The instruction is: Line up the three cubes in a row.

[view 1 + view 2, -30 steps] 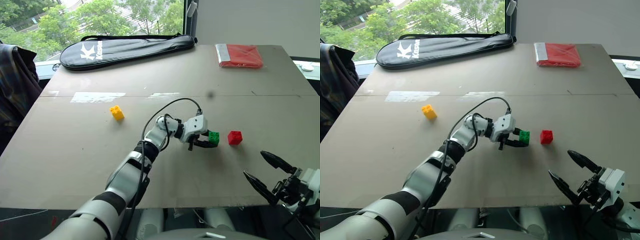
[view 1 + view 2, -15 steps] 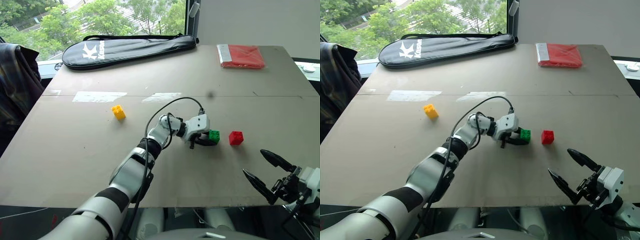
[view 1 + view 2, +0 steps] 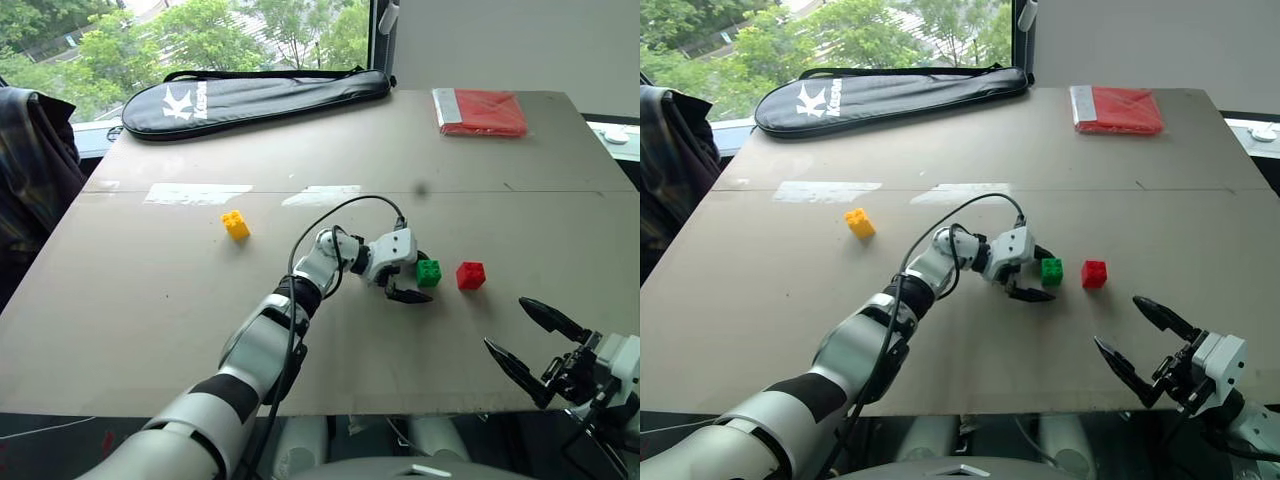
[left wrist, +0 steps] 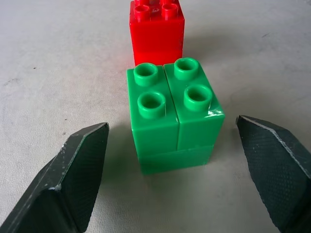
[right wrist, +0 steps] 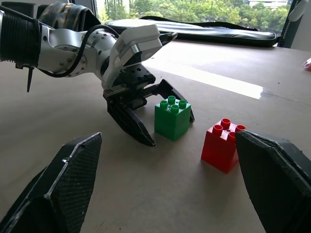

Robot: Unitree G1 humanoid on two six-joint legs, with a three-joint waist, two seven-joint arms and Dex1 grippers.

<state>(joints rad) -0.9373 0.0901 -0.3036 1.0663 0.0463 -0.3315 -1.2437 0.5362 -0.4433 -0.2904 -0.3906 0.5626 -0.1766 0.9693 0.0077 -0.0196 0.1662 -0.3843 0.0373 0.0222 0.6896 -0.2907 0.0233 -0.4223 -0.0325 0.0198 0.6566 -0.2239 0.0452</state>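
The table (image 3: 150, 300) is wide and bare around the work, so the worst risk, as I judge it, is a knock; the left gripper (image 4: 177, 170) stands spread wide with a finger on either side of the green cube (image 4: 172, 114) and touching neither side, and if it pulls away crookedly a fingertip could drag that cube out of line or shove it into the red cube (image 3: 471, 275) just beyond it; the yellow cube (image 3: 235, 224) sits well apart from the green cube, on the far side of the left arm, so the row lacks its third piece and fetching it means a long carry; the right gripper (image 3: 528, 345) hangs wide and empty near the table edge, nearer me than the red cube; each cube is small, glossy plastic, upright, with round studs on top.
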